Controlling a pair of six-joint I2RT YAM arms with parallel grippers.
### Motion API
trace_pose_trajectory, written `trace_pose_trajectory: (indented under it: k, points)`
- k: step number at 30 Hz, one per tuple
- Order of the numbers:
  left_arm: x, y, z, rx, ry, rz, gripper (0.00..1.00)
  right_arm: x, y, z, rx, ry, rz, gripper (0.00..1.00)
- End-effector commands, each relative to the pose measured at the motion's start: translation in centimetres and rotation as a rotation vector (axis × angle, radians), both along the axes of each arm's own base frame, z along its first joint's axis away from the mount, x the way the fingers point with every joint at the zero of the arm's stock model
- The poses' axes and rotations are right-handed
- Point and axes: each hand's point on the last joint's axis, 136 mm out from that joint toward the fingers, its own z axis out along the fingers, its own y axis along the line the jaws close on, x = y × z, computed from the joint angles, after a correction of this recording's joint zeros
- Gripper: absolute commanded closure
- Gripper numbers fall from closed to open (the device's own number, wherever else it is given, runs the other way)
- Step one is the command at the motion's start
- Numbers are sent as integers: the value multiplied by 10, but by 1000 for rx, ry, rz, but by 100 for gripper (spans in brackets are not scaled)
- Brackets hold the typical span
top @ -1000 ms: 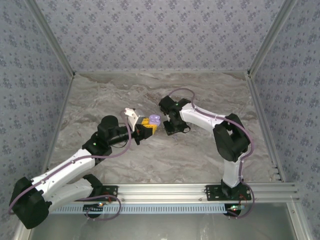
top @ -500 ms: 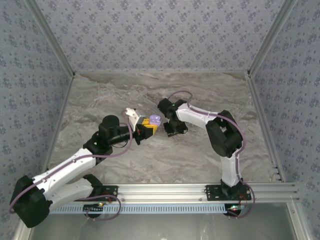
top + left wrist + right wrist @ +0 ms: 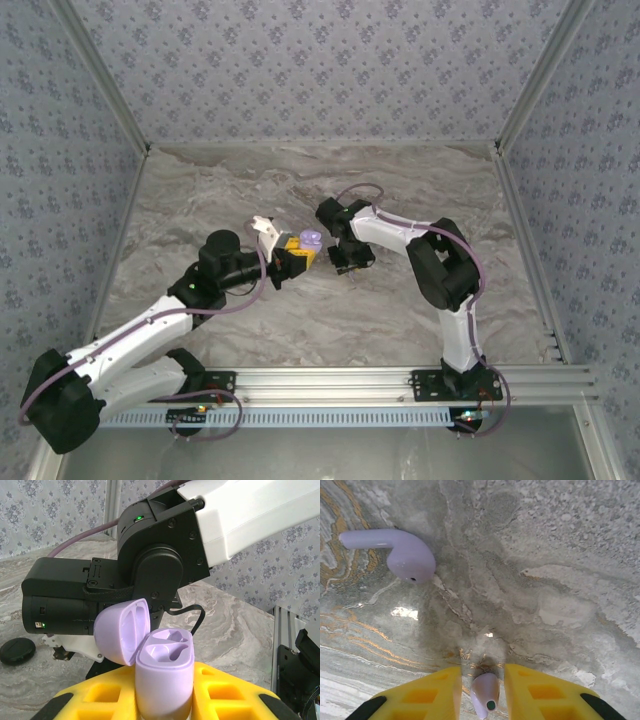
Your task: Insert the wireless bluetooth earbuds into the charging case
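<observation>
**While the case stands open, an earbud sits between the right fingers**

Since the case (image 3: 165, 677) is held with its lid (image 3: 122, 630) thrown back and both sockets (image 3: 167, 650) bare, the step in hand looks to be the pick-up just right of the case. To do it well, I judge, the right claw should close gently and squarely on the little lilac piece. It should then lift straight up before swinging left toward the case. A skewed pinch could flick so small a thing away across the bench (image 3: 560, 580). The case is best kept steady and upright, so that its sockets face the incoming arm.

Left claw (image 3: 162, 697): its yellow fingers are clamped on the lower body of the case, which stands upright between them. The lid is hinged open to one side.

Right claw (image 3: 482, 690): in the overhead view it hangs low over the bench, just right of the case. Its jaws stand a little apart with one earbud (image 3: 484, 700) between them, a dark spot at the earbud's near end. Thin slivers of bench seem to show on either side of it, so I cannot tell whether the pads pinch it yet. A second earbud (image 3: 402, 552) lies loose on the bench beyond the fingertips, apart from the first and touching nothing else.
</observation>
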Motion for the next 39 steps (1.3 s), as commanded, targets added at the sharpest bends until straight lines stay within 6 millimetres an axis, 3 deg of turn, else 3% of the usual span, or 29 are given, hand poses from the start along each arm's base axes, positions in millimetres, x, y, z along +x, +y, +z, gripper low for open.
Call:
trace_pose_trajectory:
  k: [1, 25, 39]
  points:
    - [-2, -3, 15, -28, -21, -17, 76, 0, -3, -4, -19, 28, -27, 71]
    - [-2, -3, 14, -26, -11, -16, 76, -12, -13, -18, -26, 91, -57, 82]
    - [10, -10, 0, -18, 62, 15, 76, -3, -18, -4, 281, 81, -197, 83]
